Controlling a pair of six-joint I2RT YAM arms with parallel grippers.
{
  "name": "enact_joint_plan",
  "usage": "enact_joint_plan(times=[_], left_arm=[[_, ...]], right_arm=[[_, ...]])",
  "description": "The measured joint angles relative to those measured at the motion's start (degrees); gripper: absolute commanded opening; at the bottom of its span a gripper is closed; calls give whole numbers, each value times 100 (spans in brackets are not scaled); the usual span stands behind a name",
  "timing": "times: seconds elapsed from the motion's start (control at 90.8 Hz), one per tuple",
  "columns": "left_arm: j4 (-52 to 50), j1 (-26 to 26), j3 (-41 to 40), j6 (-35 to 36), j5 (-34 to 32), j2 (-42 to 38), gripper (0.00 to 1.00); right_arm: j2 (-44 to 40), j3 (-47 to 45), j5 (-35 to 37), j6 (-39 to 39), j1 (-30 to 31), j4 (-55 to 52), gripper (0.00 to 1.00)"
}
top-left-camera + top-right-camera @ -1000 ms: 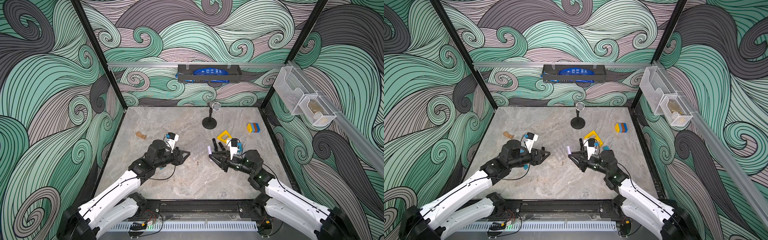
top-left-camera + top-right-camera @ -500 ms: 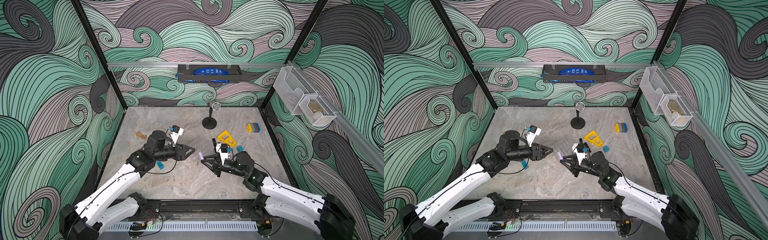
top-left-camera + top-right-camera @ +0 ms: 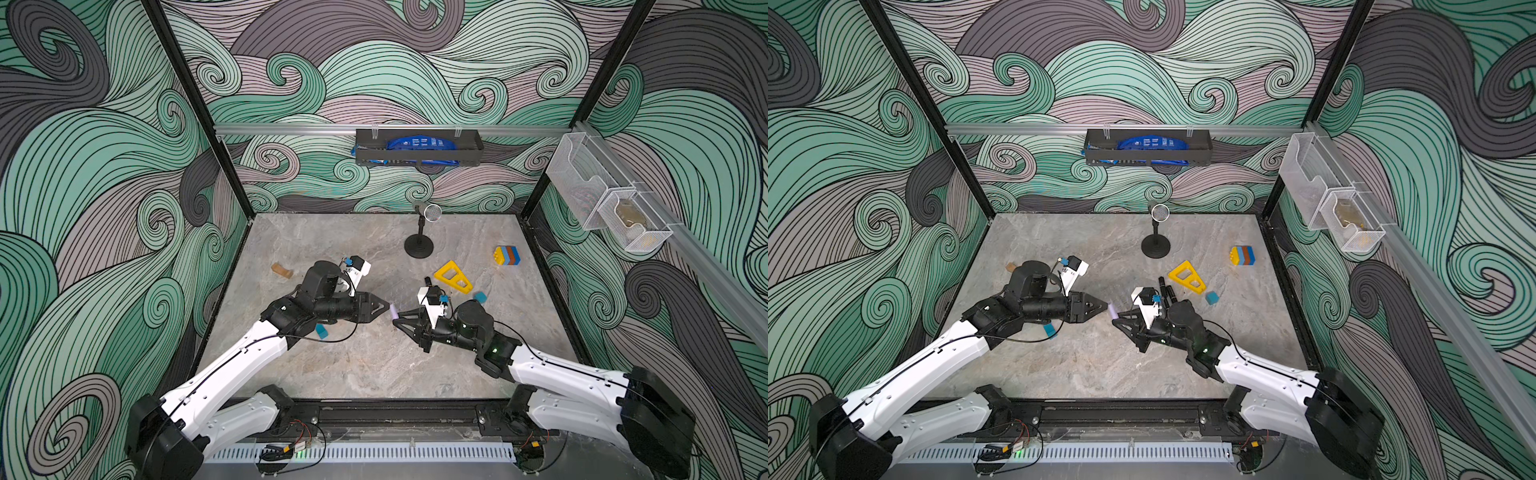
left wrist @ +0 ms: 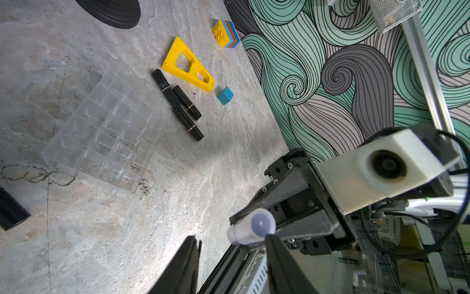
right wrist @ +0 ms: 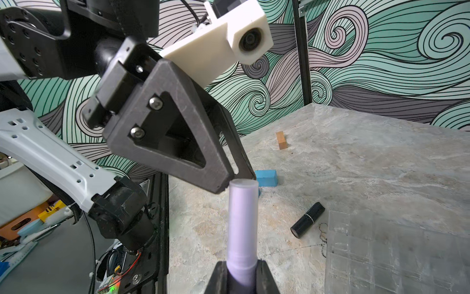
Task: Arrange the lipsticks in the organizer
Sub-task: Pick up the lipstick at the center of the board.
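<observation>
Right wrist view: the right claw (image 5: 241, 269) is seen closed on the base of the lilac lipstick (image 5: 243, 224), and the tube is held clear of the bench (image 5: 356, 165).

Left wrist view: the left claw (image 4: 230, 239) is seen with jaws apart, wider than the tube. One fingertip (image 4: 276, 252) is placed right at the tube's free end; contact cannot be told.

In both top views the tube is located just below frame centre, between the two claw tips.

The organizer (image 4: 101, 127) is laid flat on the bench. Three black lipsticks (image 4: 187, 103) are laid just beside it, between it and the yellow frame (image 4: 188, 66). A fourth black lipstick (image 5: 307, 220) is laid on its side near an organizer corner.
</observation>
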Motion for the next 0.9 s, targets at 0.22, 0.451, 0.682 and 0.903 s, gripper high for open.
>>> enact_joint_plan(times=[0.22, 0.451, 0.682, 0.903], left_arm=[[-28, -72, 37, 83, 11, 105, 41], [-15, -103, 92, 146, 122, 219, 27], [-39, -120, 96, 192, 155, 356, 21], [-66, -120, 101, 245, 85, 356, 10]], right_arm=[[74, 15, 9, -87, 68, 39, 13], [199, 98, 17, -160, 85, 74, 13], [289, 101, 42, -201, 120, 98, 13], [352, 120, 57, -199, 120, 144, 16]])
